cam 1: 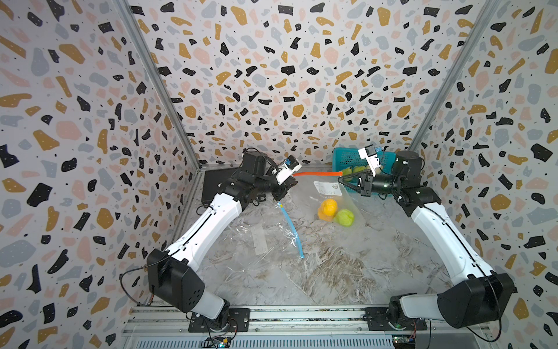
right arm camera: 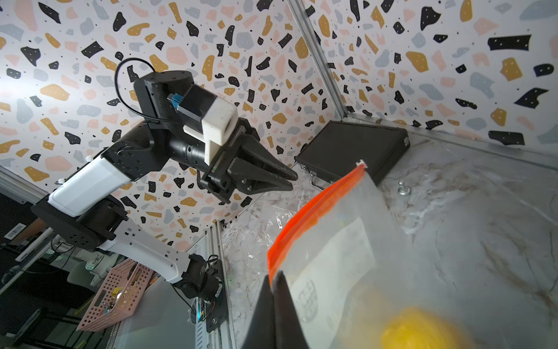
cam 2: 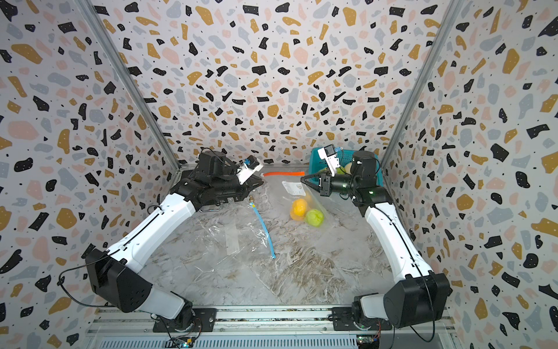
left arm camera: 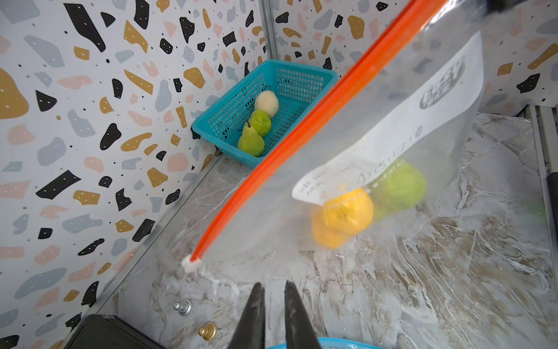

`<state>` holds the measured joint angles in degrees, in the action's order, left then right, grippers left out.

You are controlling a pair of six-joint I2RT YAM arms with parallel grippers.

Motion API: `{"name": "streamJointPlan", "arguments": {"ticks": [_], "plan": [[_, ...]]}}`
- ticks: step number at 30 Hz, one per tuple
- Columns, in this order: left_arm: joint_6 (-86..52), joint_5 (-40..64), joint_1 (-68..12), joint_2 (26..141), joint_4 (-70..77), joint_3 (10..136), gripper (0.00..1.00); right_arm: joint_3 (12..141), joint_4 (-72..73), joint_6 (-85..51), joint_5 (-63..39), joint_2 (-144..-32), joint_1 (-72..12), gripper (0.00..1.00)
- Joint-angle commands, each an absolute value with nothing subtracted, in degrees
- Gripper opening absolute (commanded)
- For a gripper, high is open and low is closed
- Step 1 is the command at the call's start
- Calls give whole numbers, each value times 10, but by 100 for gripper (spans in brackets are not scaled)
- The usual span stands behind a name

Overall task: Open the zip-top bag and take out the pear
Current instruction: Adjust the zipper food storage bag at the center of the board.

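Clamps the right gripper (right arm camera: 276, 275) on one end of the orange zip (cam 1: 317, 174) so the zip-top bag (cam 1: 305, 193) hangs taut, poises the left gripper (left arm camera: 274, 285), slightly parted and empty, near the white end piece (left arm camera: 190, 264), leaving the yellow fruit low inside beside a green fruit (cam 1: 344, 217).

Marble table (cam 1: 347, 272) carries a blue-zipped clear bag (cam 1: 265, 238), teal basket (cam 1: 347, 158), black case (cam 1: 214, 181).
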<state>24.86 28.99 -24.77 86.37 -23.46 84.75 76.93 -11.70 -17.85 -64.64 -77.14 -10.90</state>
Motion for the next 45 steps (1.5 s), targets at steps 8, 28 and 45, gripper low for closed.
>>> {"name": "streamJointPlan", "arguments": {"ticks": [8,28,45], "plan": [[200,304,-230,834,-115,766,53,673,-171,-79,-618,-736,-129,0],[227,423,-206,812,93,554,69,513,-265,-93,-488,-511,-178,0],[314,405,-238,850,-9,616,69,513,-272,-91,-483,-519,-189,0]]}}
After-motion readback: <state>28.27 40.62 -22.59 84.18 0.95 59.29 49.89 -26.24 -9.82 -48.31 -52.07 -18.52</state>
